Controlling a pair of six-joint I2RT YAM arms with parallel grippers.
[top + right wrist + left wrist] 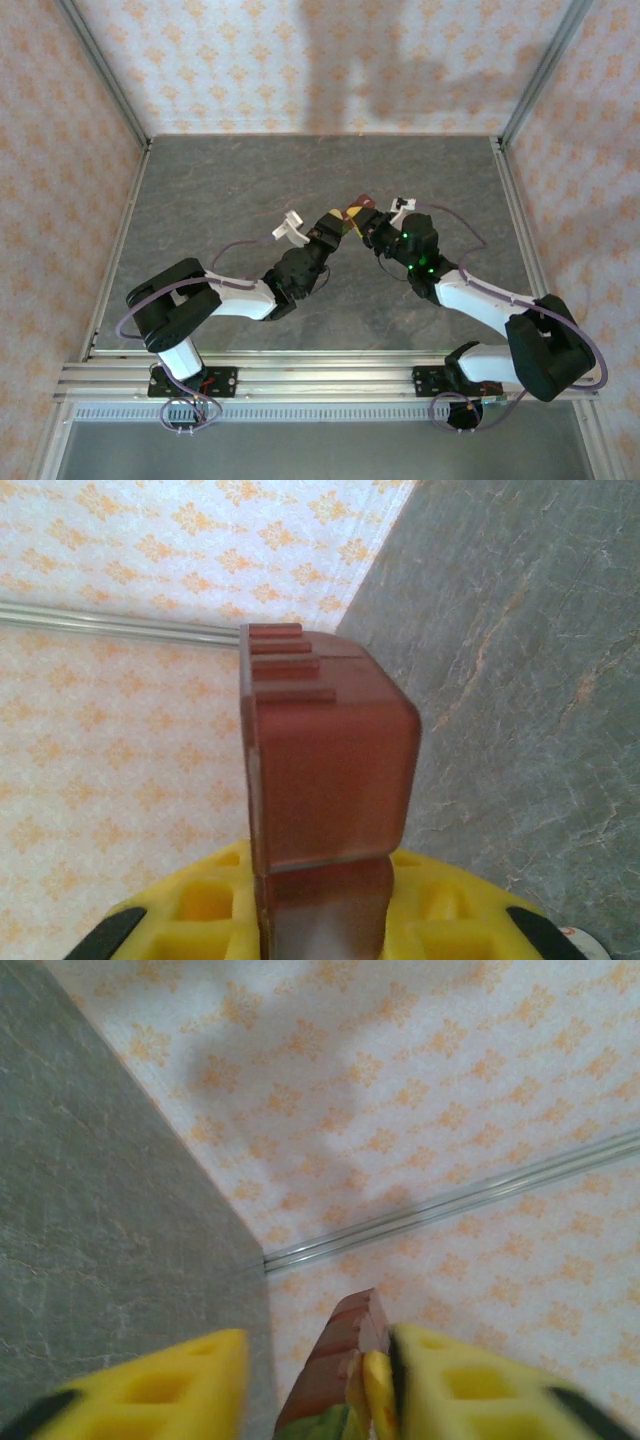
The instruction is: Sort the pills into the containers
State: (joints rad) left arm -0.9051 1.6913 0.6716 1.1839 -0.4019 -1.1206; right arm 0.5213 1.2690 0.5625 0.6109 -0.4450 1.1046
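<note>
Overhead view: the two arms reach inward from their bases at the near edge and meet above the middle of the grey, stone-patterned table [220, 200]. The left gripper [337, 226] and the right gripper [372, 225] are almost tip to tip. The containers [358, 204], a short strip of joined cube compartments, lie at this meeting point and appear as a small red-brown shape between the two tools. Right wrist view: a red-brown compartment of the strip stands directly ahead of the camera, with four raised ribs at its far end. Its lower part is seated between the two yellow fingers [200, 912], which press against it on either side, so the right tool is closed on the strip. Beyond it lie the table on the right and the patterned wall [110, 730] on the left. Left wrist view: the strip projects forward between the yellow fingers [160, 1385], with a red-brown end farthest from the camera and the green compartment [318, 1426] nearest. It rests against the finger on the right of this view, while a narrow gap separates it from the other finger. The left tool merely touches the strip and does not clamp it. Behind the strip, an aluminium rail [480, 1195] crosses the orange-on-white wall, and the table edge runs along the left.
</note>
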